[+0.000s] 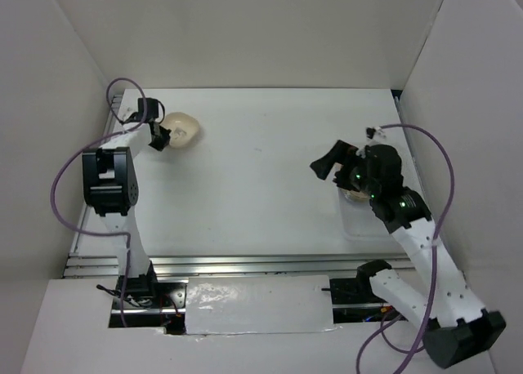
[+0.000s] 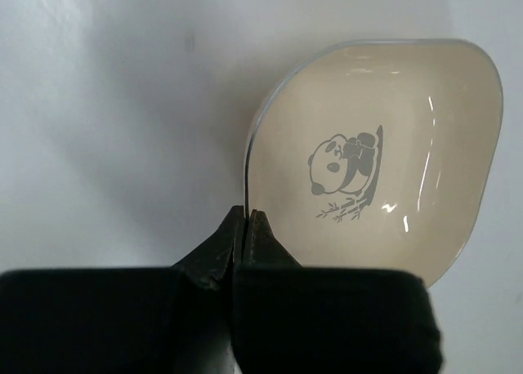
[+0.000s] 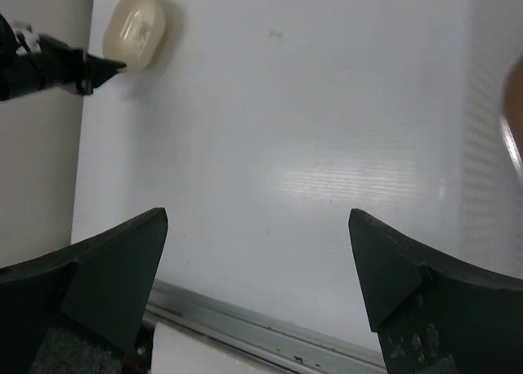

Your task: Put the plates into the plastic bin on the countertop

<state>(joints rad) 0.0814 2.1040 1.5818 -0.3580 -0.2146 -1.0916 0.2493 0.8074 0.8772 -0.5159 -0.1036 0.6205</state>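
Plate (image 1: 181, 131), the cream one with a little panda print in the middle, is found out at about 10 o'clock on the countertop (image 1: 261, 186), close to the far-left corner. In the left wrist view the plate (image 2: 376, 162) is seen face-on, glossy, with the panda sat on a few bamboo twigs. Whether it is flat on the surface or tipped up a bit can't really be told.

Its rim is pinched by the left gripper (image 1: 163, 137). The two black fingertips (image 2: 258, 227) are pressed together on the plate's edge at roughly 7 o'clock of the dish, so the jaws are clamped right onto that thin rim. The same grip is caught from across the table by the right wrist camera, where the plate (image 3: 135, 27) sits at 11 o'clock and the left gripper (image 3: 90, 68) is touching its near-left edge.

Further out, the plastic bin (image 1: 364, 223) is placed at about 4 o'clock on the countertop, well apart from the plate. It is mostly covered by the right arm, and a tan shape (image 1: 355, 196) is glimpsed inside it, too hidden to be named.

The right gripper (image 1: 331, 163) is held above the table just past the bin's far-left corner, and its jaws are spread wide with nothing between them (image 3: 257, 219).

A metal rail (image 1: 245, 264) is run along the near edge.
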